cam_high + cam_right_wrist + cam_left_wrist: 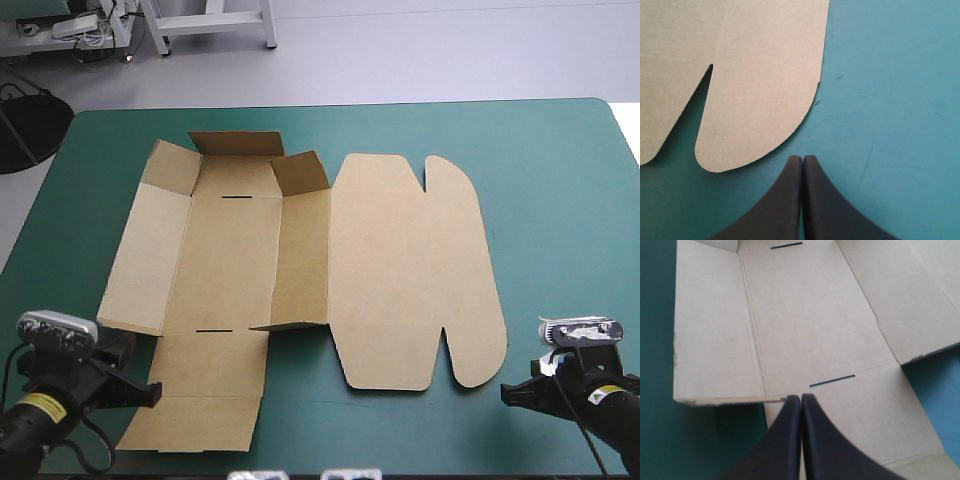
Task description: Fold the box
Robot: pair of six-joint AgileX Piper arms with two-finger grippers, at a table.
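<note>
Table: teal-green cover (560, 160); carries the whole sheet; both arms sit at its near edge.
Box (235, 265): brown board, lying open ahead of both grippers; the flaps at the far end tilt up; the long side panels look a little raised at their near ends; the rest lies down on the cover.
Lid (410, 280): flat; the widest panel, on the right gripper's side; its near tab (755, 110) lies just ahead of and beside the right fingertips, apart from them.
Near flap (865, 420): flat; under and just ahead of the left fingertips.
Left gripper (801, 396): black fingers pressed together into one point; tip over the board, near the crease.
Right gripper (802, 157): black fingers together; tip over bare cover, just clear of the board's edge.
Slot (832, 381): thin dark cut just ahead of the left fingertips; a second slot (786, 246) lies far ahead, at the base's other end.
</note>
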